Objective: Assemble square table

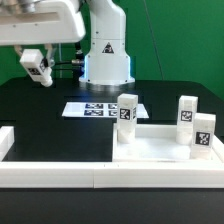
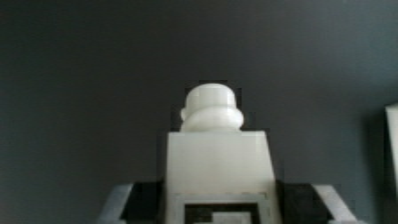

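Note:
The white square table top [image 1: 150,152] lies at the exterior view's right, with three white tagged legs standing on it: one at its left [image 1: 126,112] and two at its right [image 1: 187,112] [image 1: 203,135]. My gripper [image 1: 37,70] hangs high above the black table at the exterior view's left, well away from the top. It is shut on a fourth white leg [image 2: 217,155]. In the wrist view the leg sits between the dark fingers [image 2: 143,202], its rounded peg end [image 2: 210,104] pointing away from the gripper [image 2: 222,208] and its tag partly showing.
The marker board [image 1: 100,108] lies flat in front of the arm's base [image 1: 107,62]. Long white border rails run along the front [image 1: 100,175] and the exterior view's left [image 1: 8,140]. A pale edge [image 2: 388,150] shows at the side of the wrist view.

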Tool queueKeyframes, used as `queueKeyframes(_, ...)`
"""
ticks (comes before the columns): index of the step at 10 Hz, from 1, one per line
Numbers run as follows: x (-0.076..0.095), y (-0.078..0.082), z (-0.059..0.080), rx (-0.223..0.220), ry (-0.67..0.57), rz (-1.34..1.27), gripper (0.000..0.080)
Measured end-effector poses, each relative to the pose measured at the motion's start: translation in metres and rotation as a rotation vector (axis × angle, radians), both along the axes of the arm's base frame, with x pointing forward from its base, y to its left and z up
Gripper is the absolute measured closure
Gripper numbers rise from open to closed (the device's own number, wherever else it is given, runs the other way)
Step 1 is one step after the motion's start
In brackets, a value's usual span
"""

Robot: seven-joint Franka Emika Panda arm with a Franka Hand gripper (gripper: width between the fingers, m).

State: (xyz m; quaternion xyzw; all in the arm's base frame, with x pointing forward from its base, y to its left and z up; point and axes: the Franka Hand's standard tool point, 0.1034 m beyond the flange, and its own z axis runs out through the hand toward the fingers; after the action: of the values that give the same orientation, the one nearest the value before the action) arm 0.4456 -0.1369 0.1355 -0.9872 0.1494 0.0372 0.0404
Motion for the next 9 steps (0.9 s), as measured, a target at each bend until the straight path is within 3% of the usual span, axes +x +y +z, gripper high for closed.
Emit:
queueKeyframes(1, 0.022, 0.01, 0.009, -0.035, -0.051, -0.008, 0.0512)
queueKeyframes(3, 0.076, 0.05, 0.033, -0.093, -0.18, -0.033, 0.0512)
queueKeyframes(4, 0.086, 0.055, 0.035, -0.129, -0.3, -0.034, 0.0512)
queueKeyframes(7, 0.084, 0.05, 0.033, -0.204, -0.456, -0.033, 0.0512)
queueKeyframes(9, 0.081, 0.051, 0.028, -0.225, -0.483, -0.026, 0.0512)
